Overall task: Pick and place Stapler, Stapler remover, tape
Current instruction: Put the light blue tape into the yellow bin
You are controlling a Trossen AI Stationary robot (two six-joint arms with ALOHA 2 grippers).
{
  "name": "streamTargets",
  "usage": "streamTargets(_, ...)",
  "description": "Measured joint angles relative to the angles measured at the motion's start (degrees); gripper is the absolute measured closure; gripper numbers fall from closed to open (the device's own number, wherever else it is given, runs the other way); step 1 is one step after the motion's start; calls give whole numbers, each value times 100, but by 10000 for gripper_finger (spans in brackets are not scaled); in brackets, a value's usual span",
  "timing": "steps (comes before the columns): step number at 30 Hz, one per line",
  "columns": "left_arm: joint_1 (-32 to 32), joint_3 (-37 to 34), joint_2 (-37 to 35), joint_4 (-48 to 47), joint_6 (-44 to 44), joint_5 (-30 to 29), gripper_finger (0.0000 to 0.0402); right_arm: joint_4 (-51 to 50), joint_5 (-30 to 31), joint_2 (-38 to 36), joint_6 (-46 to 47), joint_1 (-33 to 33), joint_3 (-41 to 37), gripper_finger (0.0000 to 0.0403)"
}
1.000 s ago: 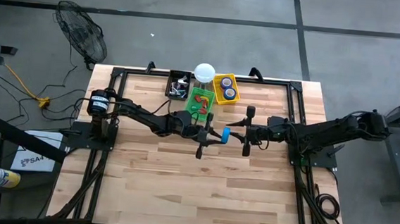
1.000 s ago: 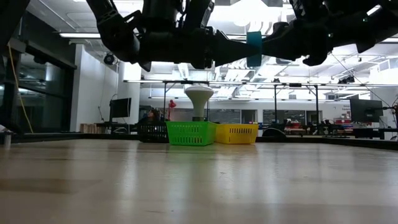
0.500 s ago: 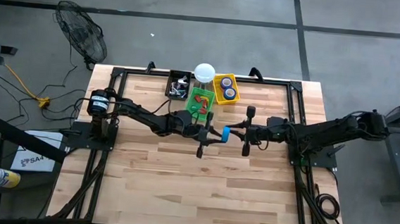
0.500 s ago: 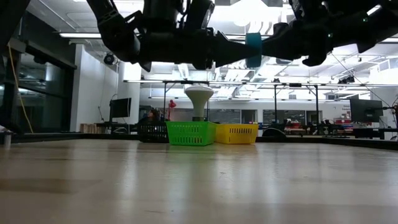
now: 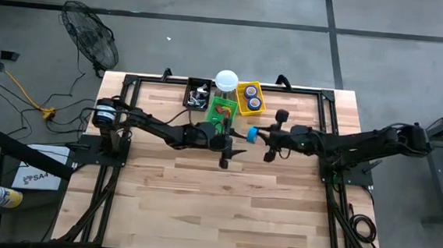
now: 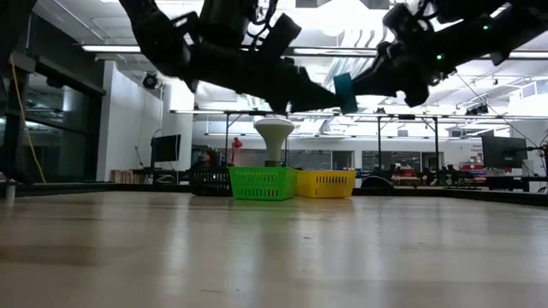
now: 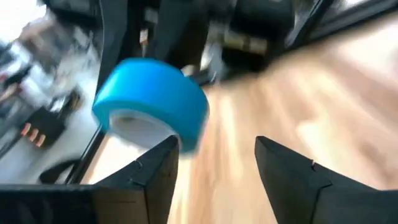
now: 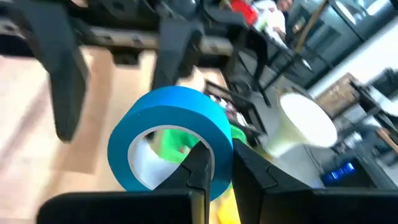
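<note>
Wooden bench (image 5: 201,193), three baskets at 12 o'clock. Blue tape roll (image 5: 251,134) aloft mid-bench, pinched through its rim by right tool (image 5: 257,134), at its 9 o'clock. Left tool (image 5: 233,135) agape, empty. Yellow basket (image 5: 250,99) nearest right arm
</note>
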Motion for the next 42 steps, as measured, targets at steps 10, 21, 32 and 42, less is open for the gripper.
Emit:
streamTargets(10,-11,-8,-1186,-2785,-113,-1080,196,-370,-713,-2,12,-1617,100,372)
streamTargets(21,-13,-405,-1731,-3841,-135,-1464,204,1285,-2956,1202,-47,-3293,182,372)
streamTargets(32,-60,-1831,-2531,-2583,-626,-1521,204,961,-4428,3148,-1003,-4126,1713,372)
streamTargets(42,-317,-2645,-2738,-1212,-629,-1424,204,64,-4985,4059,-2143,-4399,2798,372)
